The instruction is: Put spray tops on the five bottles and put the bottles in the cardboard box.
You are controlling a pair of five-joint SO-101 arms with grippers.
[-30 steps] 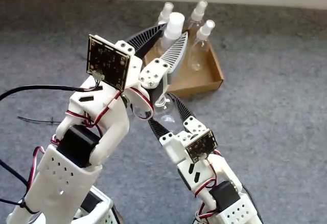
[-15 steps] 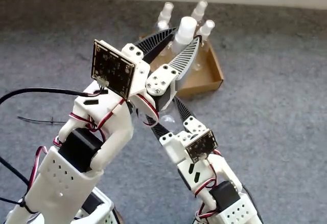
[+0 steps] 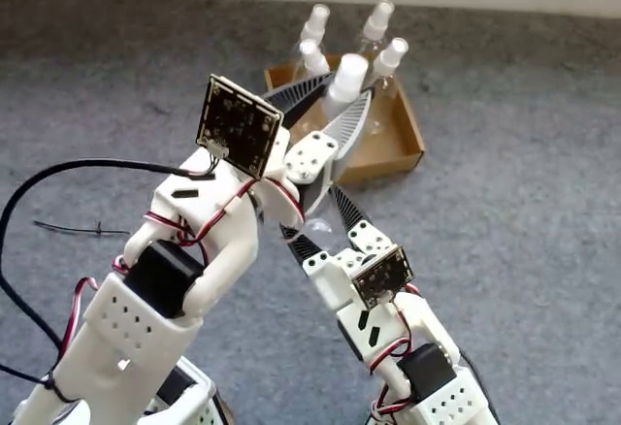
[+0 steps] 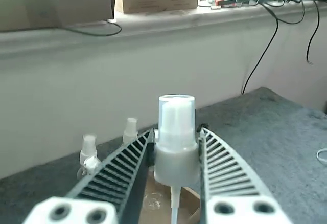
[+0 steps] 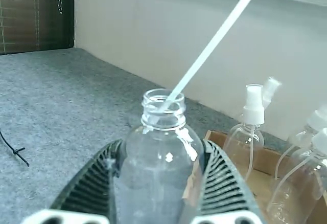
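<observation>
The left end effector (image 4: 175,134) pinches the white plastic spray top (image 4: 176,155), its thin tube (image 5: 214,37) slanting into the clear plastic bottle (image 5: 161,183) clamped in the right end effector (image 5: 161,150) below; that slant may snag the rim and seat the top crooked.

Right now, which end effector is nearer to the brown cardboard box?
Left. The left end effector, holding the white spray top, hangs over the brown cardboard box; the right end effector, gripping the clear open-necked bottle, sits short of its near side.
</observation>
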